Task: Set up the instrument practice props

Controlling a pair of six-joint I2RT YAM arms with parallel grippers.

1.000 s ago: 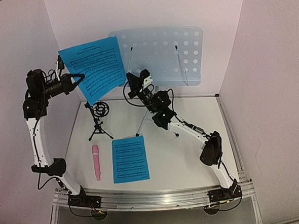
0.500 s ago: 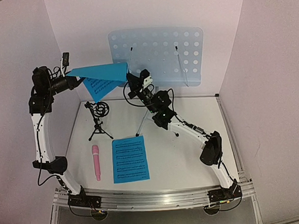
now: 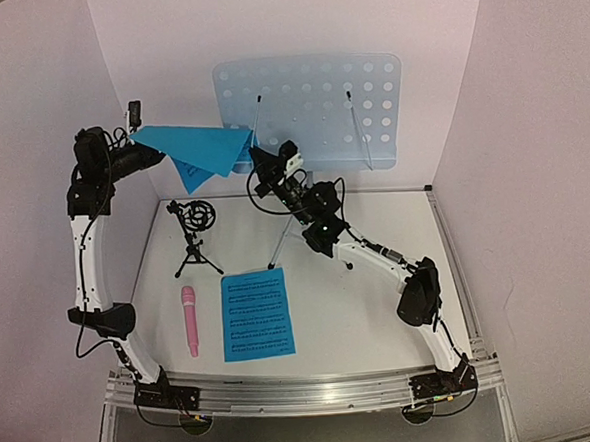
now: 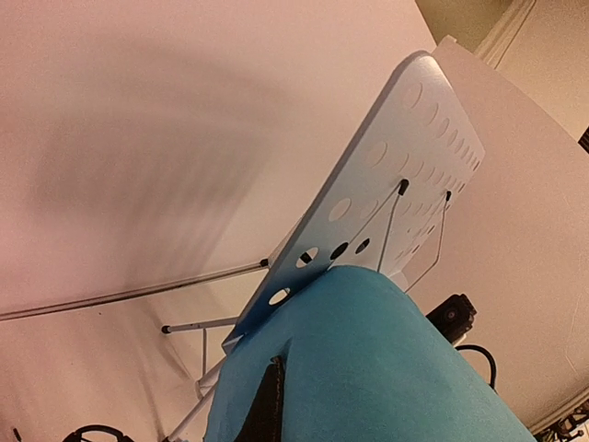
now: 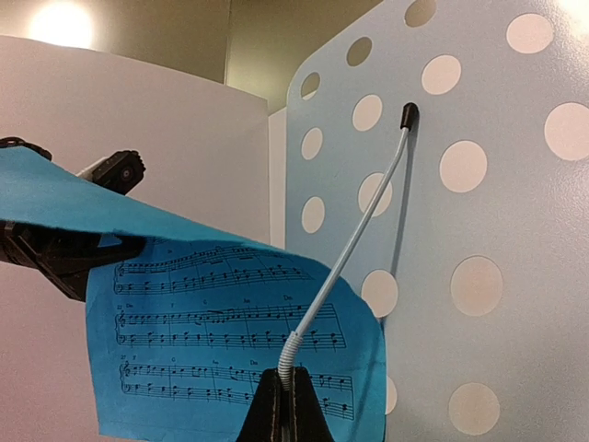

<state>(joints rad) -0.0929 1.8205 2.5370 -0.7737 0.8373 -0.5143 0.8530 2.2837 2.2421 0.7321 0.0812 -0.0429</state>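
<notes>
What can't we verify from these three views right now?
- Left wrist: the held sheet covers the left gripper; where it pinches is hidden.
- Right wrist: bottom edge cuts off the music stand below the right gripper, shut on the retainer wire; sheet seated or not, unclear.
- Top view: the right arm hides most of the stand's tripod; the flat sheet has notes too small to read.

- white desk
- pink microphone lying flat, near left
- blue sheet music flat, just right of it
- black tripod upright, far left
- music stand standing, far centre
</notes>
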